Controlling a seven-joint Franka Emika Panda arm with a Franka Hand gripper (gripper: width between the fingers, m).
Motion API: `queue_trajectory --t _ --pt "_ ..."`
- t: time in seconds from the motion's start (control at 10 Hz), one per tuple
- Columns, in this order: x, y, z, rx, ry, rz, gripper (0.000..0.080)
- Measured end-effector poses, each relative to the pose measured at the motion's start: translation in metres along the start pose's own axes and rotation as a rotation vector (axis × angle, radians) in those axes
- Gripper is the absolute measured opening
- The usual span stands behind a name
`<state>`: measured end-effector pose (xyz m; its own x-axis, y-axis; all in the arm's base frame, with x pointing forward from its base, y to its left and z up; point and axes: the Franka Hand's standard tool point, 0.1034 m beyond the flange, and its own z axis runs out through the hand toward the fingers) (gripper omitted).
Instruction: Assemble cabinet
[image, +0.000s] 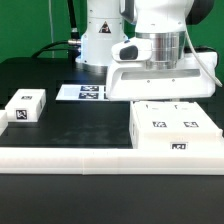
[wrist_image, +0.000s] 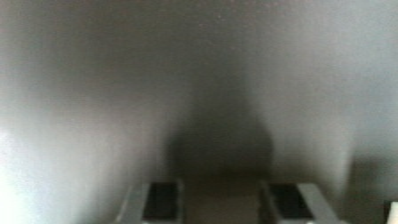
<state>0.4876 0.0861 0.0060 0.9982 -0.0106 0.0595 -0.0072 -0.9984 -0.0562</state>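
As the frames stand, I judge the assembly to be well along. My gripper (image: 160, 99) hangs low, directly over the rear edge of the cabinet (image: 175, 130). The exterior view does not show whether my fingertips touch it, since the hand's own body hides them. In the wrist view my fingers (wrist_image: 164, 200) stand apart with nothing seen between them, yet they are closed on the cabinet's rear edge, holding it. A pale, blurred surface fills the space just ahead of them. I take it to be a face of the cabinet, though no tag or edge shows to confirm it.

Findings on progress:
- The cabinet lies held by my fingers as one closed-looking box, with tags on its top and front.
- One loose block (image: 25, 105) sits well apart from my fingers, toward the exterior view's left, and touches no part of the cabinet.
- No part is seen mid-join.
- The marker board (image: 85, 92) lies between the block and my fingers, farther back on the table.

Outstanding, in my judgement:
- The hold on the cabinet is not yet released.
- The block is not fitted.
- Of the joining steps that can be checked from here, only the block's is left to do.
- Any part hidden behind my hand cannot be accounted for.
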Motion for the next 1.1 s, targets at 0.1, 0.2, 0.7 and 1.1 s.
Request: queue_trajectory --t 0.1,0.2,0.7,1.1 --pt "0.0 0.0 0.0 0.001 0.0 0.003 0.0191" --pt "0.0 0.0 0.0 0.001 -0.001 0.004 0.0191" --pt "-0.002 0.003 -0.003 -0.001 -0.018 -0.006 0.0185" --pt "-0.001 0.0 -0.032 -0.002 -0.061 -0.009 0.0182"
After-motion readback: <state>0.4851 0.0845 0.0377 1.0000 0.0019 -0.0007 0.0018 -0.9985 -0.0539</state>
